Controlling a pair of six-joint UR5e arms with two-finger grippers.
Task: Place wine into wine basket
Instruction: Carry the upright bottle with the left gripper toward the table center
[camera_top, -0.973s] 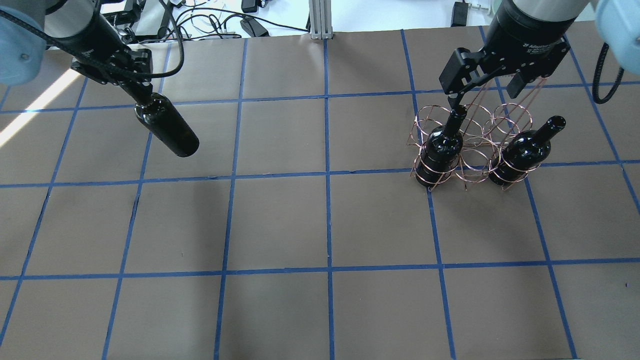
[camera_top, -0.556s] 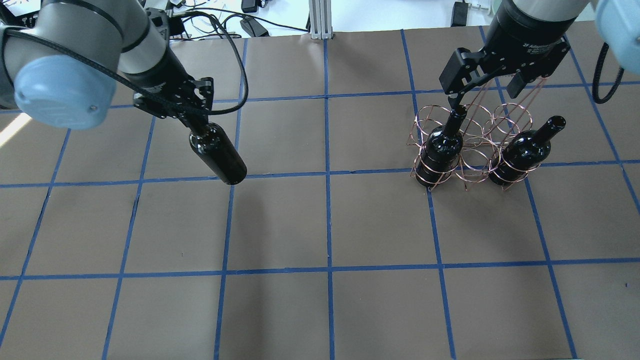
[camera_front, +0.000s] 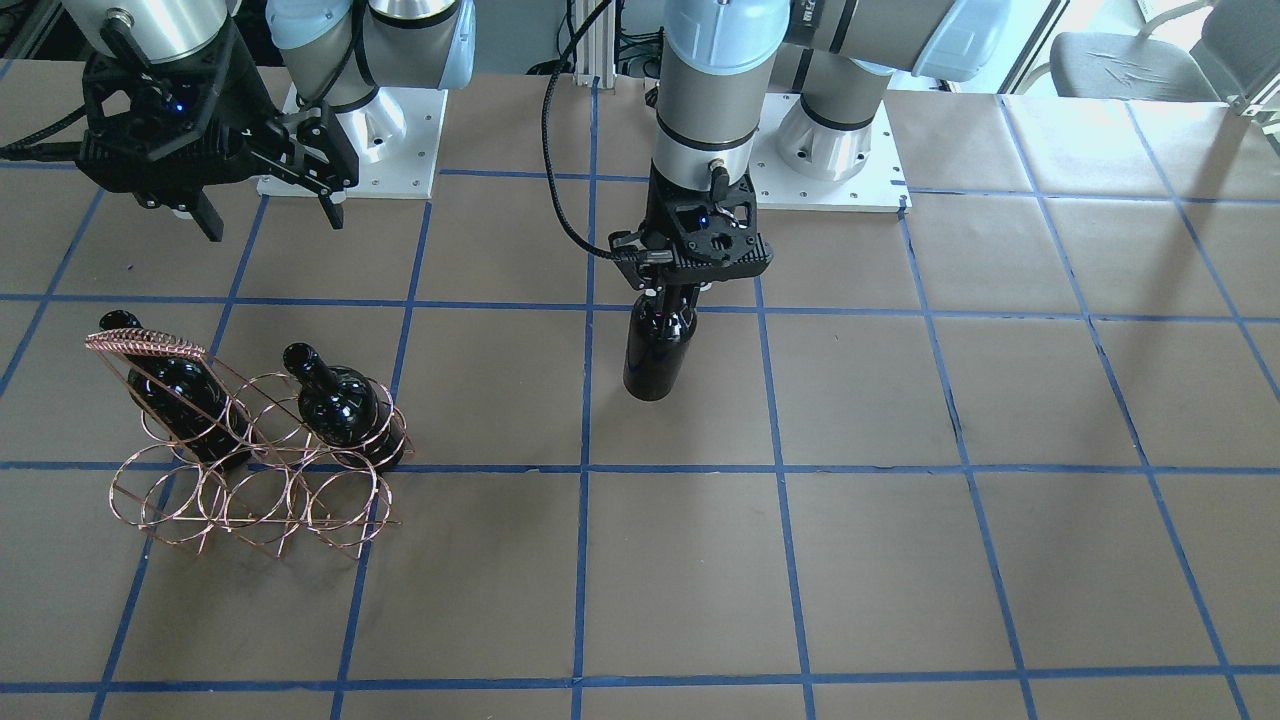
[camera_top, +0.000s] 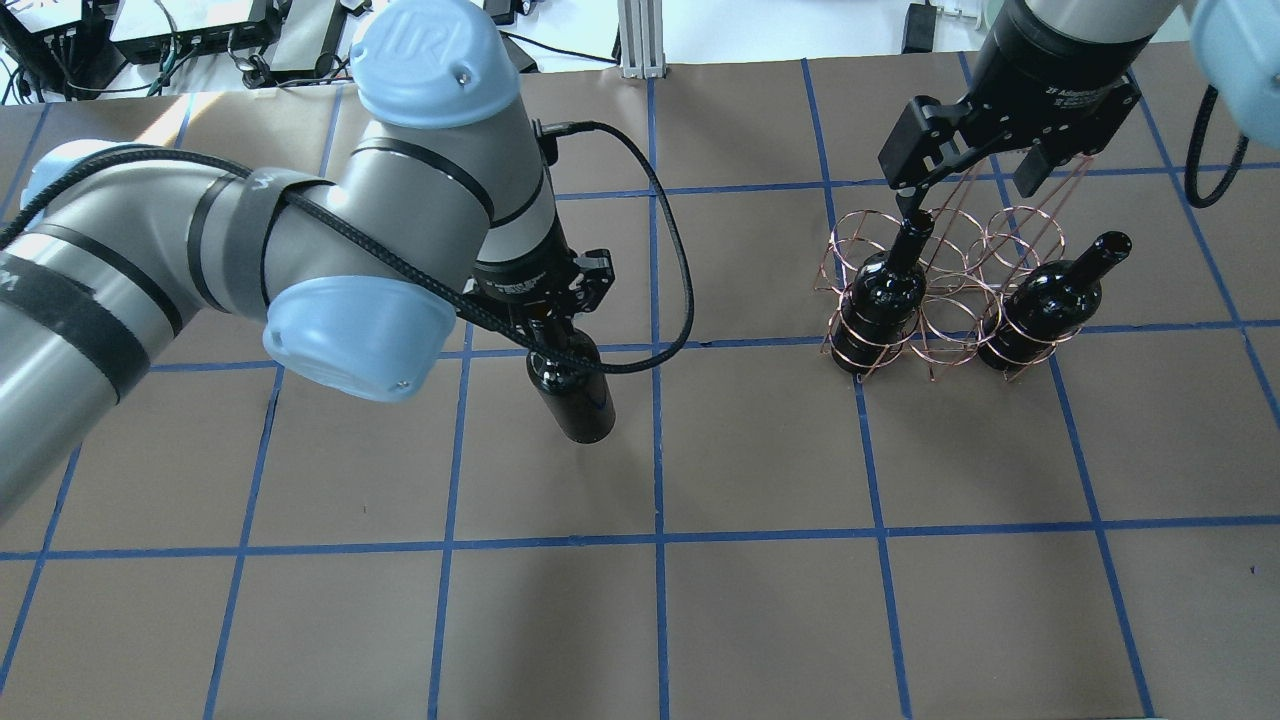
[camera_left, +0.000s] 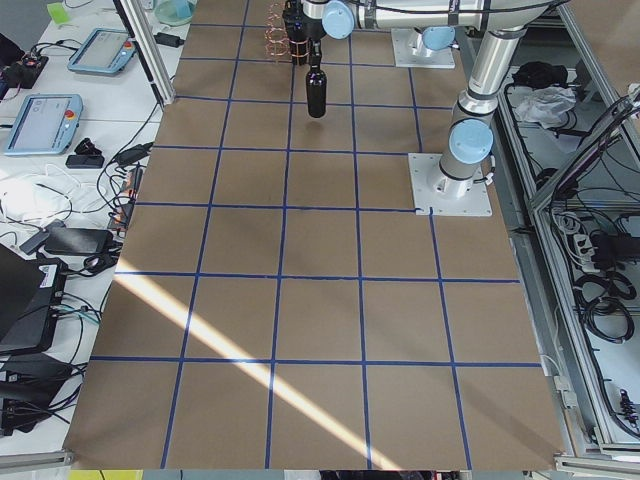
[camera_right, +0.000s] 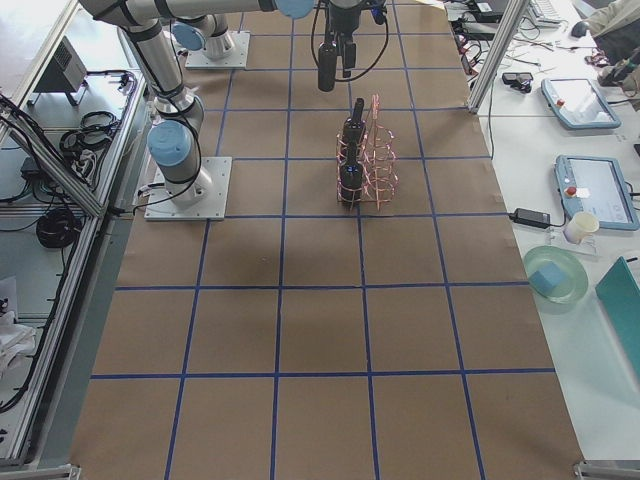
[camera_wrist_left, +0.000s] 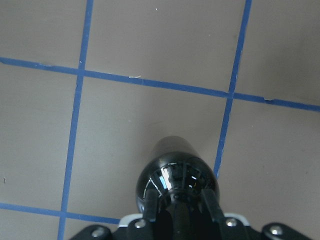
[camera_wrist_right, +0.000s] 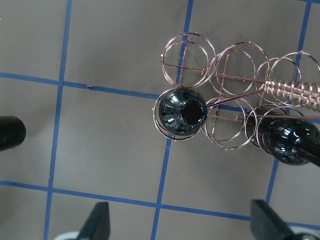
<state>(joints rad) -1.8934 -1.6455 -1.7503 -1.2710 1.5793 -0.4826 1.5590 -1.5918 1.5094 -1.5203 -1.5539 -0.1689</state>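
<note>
**Nearest, from the surface's left end.** I am carrying the wine in the left pincer, which is clamped on the bottle's neck. The bottle is hanging base down and, as far as I can judge, clear of the brown, blue-taped surface.

**Change.** A second ago this bottle was hanging at the far left of the overhead view. It is now arriving beside the central grid line, so the carry is well under way, though the bottle is still well apart from its goal.

**Farther along.** The wine basket is standing where it was. It is holding one seated bottle and a second seated bottle in the end rings of one row. The ring between them is showing empty in the right wrist view, and I am judging it the likely slot.

**Farthest.** The right pincer is staying put above the basket, jaws spread wide and gripping nothing. I am expecting it may crowd the descent, so the remaining approach is calling for careful alignment over the ring.
</note>
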